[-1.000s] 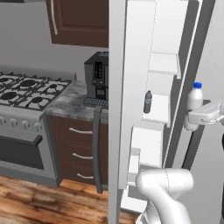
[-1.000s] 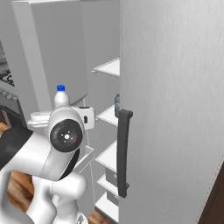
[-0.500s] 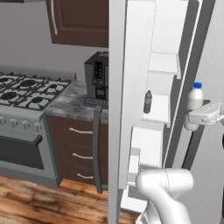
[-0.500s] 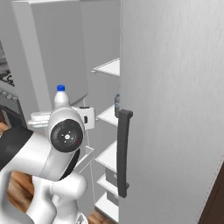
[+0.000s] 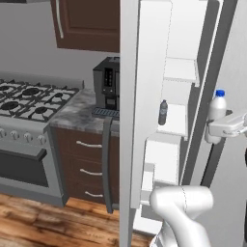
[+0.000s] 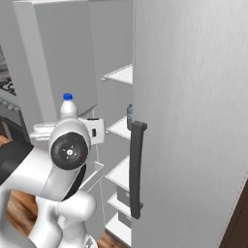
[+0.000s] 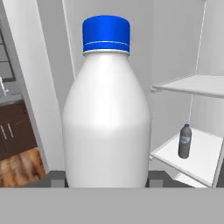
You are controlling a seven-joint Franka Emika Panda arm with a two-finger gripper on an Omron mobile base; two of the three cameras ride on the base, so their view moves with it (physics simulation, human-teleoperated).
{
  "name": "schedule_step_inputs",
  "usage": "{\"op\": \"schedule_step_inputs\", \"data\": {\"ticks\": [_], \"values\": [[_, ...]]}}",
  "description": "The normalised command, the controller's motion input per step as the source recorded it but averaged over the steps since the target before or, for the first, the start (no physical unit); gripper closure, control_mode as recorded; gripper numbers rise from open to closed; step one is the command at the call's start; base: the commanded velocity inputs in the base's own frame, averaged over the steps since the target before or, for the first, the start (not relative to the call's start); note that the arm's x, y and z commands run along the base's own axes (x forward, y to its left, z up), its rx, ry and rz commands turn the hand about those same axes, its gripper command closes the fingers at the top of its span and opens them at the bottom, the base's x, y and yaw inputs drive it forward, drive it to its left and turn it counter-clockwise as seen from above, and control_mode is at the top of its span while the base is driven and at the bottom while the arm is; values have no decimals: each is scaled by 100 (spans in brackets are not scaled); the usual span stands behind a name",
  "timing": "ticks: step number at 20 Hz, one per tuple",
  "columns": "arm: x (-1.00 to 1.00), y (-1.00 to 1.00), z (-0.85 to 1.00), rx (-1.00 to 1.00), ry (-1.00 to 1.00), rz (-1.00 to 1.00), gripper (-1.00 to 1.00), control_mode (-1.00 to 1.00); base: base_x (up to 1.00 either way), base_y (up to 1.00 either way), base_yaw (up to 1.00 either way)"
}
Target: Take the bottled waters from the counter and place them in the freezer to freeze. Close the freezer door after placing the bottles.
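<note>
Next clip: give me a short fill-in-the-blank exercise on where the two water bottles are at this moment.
1. The claw is shut on the milky white bottle, whose cap is ____.
2. The clear greyish bottle stands upright on a white ____ inside the freezer.
3. The freezer door is ____.
4. The coffee machine stands on the counter, beside the gas ____.

Missing words: blue; shelf; open; stove
</note>
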Motion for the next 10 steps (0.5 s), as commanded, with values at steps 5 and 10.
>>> {"op": "schedule_step_inputs", "data": {"ticks": [5,10], "values": [[35,21,6,-8,0,-50,100,-100,0,0,0],[30,10,9,-5,-2,-46,100,-100,0,0,0]]}}
